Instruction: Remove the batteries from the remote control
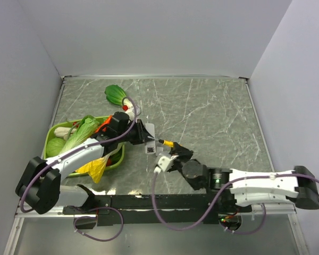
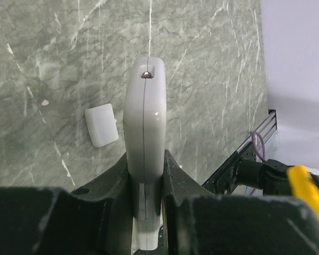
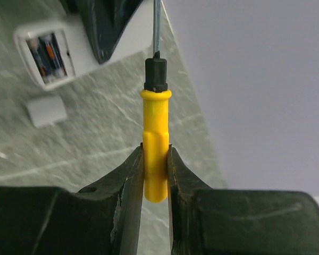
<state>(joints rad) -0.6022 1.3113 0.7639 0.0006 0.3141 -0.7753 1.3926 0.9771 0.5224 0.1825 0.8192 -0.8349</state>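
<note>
Soft, even overhead light fills all three views, leaving the marbled tabletop (image 1: 212, 111) bright with only faint, diffuse shadows beneath the arms. In the left wrist view the remote control (image 2: 144, 127) carries a pale sheen and a pinpoint glint at its far end, while the left gripper (image 2: 145, 167) sits nearly black and soft-edged at the bottom. The right wrist view shows the yellow tool (image 3: 156, 138) crisp, the right gripper (image 3: 156, 159) dark, and the batteries (image 3: 47, 56) and stone behind slightly blurred.
</note>
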